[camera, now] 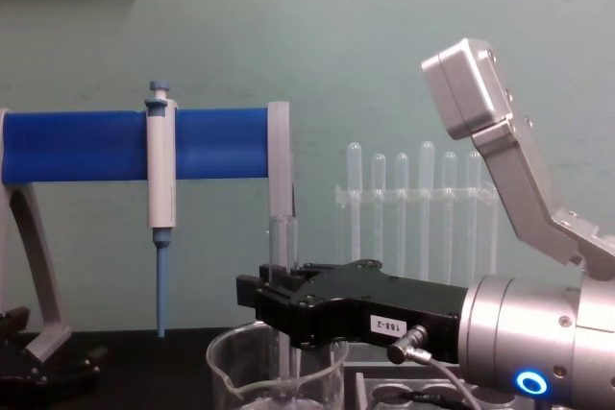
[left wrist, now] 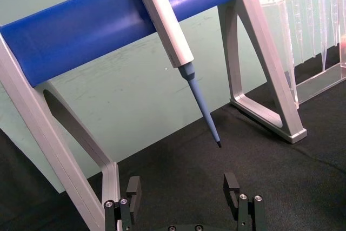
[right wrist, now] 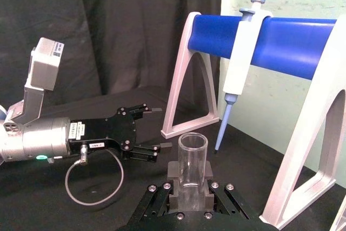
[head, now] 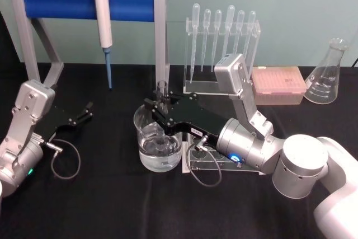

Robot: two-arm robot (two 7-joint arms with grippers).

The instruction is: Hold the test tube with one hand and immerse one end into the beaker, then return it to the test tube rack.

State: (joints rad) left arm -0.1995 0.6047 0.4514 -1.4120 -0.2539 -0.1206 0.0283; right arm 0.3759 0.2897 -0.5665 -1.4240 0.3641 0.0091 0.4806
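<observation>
Entry 1: right gripper (head: 161, 103), fingers closed on the test tube (head: 162, 88) just below its rim, tube upright.
Entry 2: we log the tube's lower end down inside the beaker (head: 150, 158), mid-table, part-filled with clear liquid.
Entry 3: clear rack (head: 208, 163), just beside the beaker at 3 o'clock, under the right arm.
Entry 4: left gripper (head: 86, 110), at the beaker's 9 o'clock, well apart, fingers spread wide, empty.

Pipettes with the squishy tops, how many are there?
6. The pipettes all hang in one row in the clear rack at the back of the table, behind the right arm, which covers some lower tips. None seems hidden.
</observation>
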